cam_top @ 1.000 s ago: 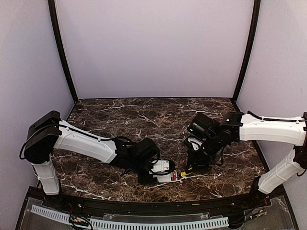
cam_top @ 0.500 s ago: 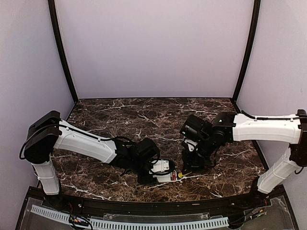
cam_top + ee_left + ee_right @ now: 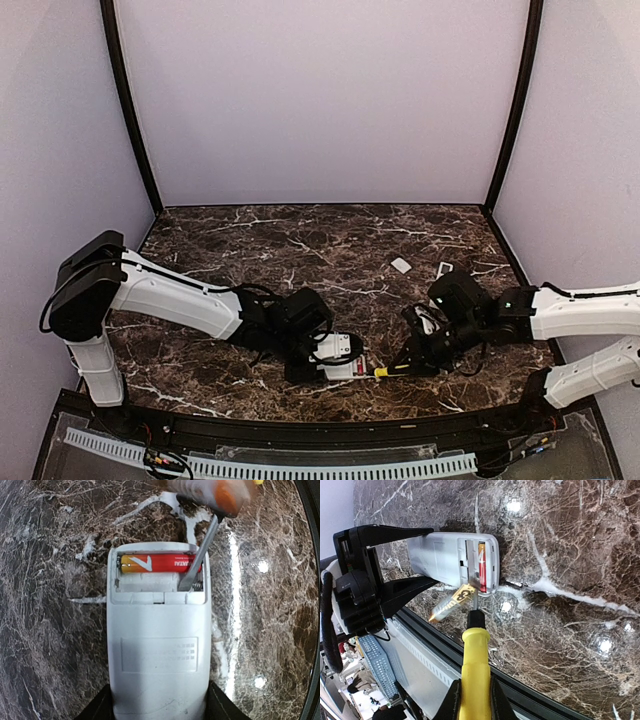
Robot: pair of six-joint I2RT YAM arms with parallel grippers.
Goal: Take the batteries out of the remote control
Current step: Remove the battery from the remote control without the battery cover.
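My gripper [image 3: 157,711] holds the white remote [image 3: 157,650] by its near end, one finger on each side. The remote lies back up on the dark marble table [image 3: 50,580], and its compartment [image 3: 145,583] is open. One red battery [image 3: 160,563] lies in the far slot. A screwdriver [image 3: 202,547] reaches in from the upper right, with its tip in the near slot at the right end.

One red battery [image 3: 160,564] lies in the opened remote [image 3: 157,655].

battery [image 3: 160,564] label reads roughly "huatai"
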